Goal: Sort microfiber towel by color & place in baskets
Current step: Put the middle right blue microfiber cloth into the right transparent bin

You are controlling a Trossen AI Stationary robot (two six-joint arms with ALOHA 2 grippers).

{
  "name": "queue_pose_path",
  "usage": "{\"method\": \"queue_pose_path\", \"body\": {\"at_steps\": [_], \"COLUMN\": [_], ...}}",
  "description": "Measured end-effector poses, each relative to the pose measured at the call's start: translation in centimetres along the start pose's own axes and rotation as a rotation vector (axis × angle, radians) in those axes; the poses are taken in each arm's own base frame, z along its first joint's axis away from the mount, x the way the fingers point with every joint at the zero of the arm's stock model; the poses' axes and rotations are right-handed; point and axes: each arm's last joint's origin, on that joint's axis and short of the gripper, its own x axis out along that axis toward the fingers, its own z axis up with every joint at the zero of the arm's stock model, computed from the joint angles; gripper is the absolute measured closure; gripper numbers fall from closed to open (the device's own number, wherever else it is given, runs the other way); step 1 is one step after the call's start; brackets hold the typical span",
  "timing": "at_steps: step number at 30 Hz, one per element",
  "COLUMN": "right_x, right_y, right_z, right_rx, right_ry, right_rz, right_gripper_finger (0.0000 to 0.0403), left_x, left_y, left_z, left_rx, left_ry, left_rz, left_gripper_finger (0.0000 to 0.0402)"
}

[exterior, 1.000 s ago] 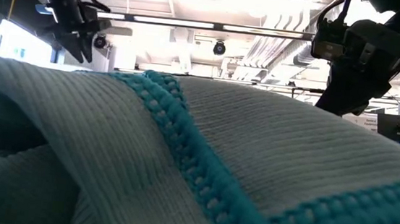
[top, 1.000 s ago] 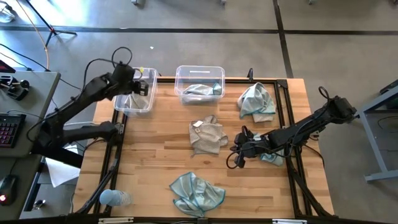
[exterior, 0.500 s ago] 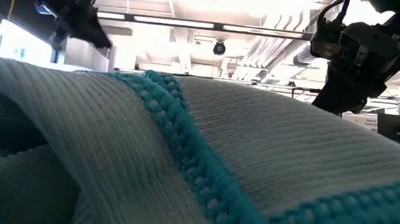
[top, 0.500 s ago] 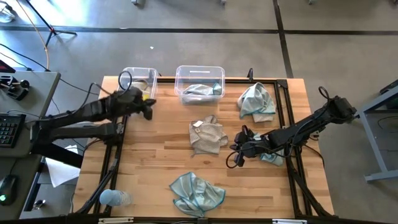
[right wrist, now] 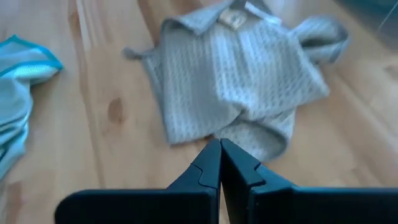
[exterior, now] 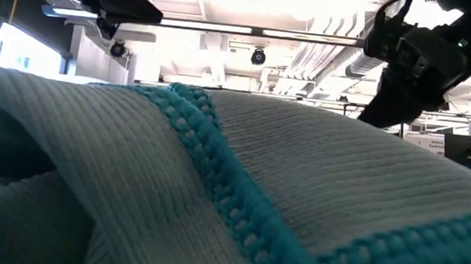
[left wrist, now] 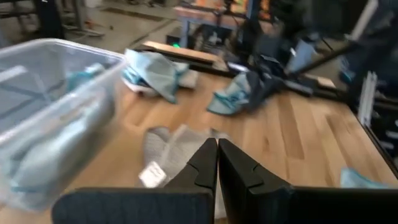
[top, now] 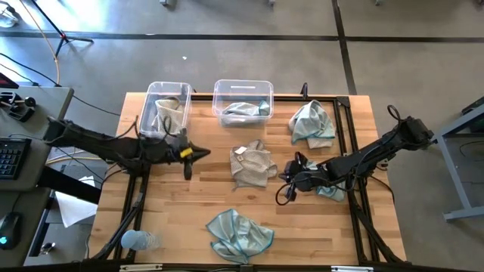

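A beige-grey towel (top: 252, 165) lies crumpled at the table's middle. Teal towels lie at the far right (top: 312, 123), at the near edge (top: 239, 233) and under my right arm (top: 330, 190). The left basket (top: 153, 94) holds a beige towel (top: 170, 113); the right basket (top: 242, 85) holds a teal one (top: 243, 109). My left gripper (top: 193, 155) is shut, left of the beige towel (left wrist: 174, 142). My right gripper (top: 286, 186) is shut, just right of that towel (right wrist: 242, 74). In the low view the near teal towel (exterior: 213, 190) blocks the table.
Bare wood lies between the left gripper and the beige towel, and along the table's near left. A black frame rail (top: 352, 151) runs along the table's right side under my right arm. A desk with a keyboard (top: 11, 155) stands left of the table.
My left gripper has come away from above the left basket, swinging toward the near edge and the table's middle, and now hangs high and level, pointing at the beige towel. The beige towel in the left basket stays there. My right arm has kept still.
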Motion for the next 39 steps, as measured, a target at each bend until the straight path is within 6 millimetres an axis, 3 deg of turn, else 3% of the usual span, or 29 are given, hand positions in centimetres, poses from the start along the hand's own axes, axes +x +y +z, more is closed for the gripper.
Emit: {"method": "queue_pose_path", "body": {"at_steps": [10,19,25,31,39], "right_x": [-0.1,-0.9,-1.7,-2.4,-3.3], "right_y": [-0.2,-3.1,-5.4,-6.1,-5.8], "right_z": [2.4,4.0,2.6,0.7,-0.2], "right_rx": [-0.003,0.050,0.201,0.237,0.223], "right_ry": [-0.056,0.202,0.471,0.648,0.762], "right_rz": [-0.066,-0.279,-0.377,-0.430,-0.430], "right_gripper_finger": [0.0402,0.0402,0.0402,0.0395,0.0316], "left_x": [3.0,5.6,6.4,6.7,6.7], "left_y": [-2.1,-3.3,-3.4,-3.5,-3.5], "left_z": [-2.1,-3.4,-4.1,-4.5,-4.5], "left_rx": [0.062,0.110,0.106,0.081,0.078], "left_ry": [0.076,0.059,0.065,0.088,0.088], "left_rz": [-0.056,-0.149,-0.149,-0.143,-0.144], "left_gripper_finger": [0.0401,0.0401,0.0401,0.0401,0.0401]}}
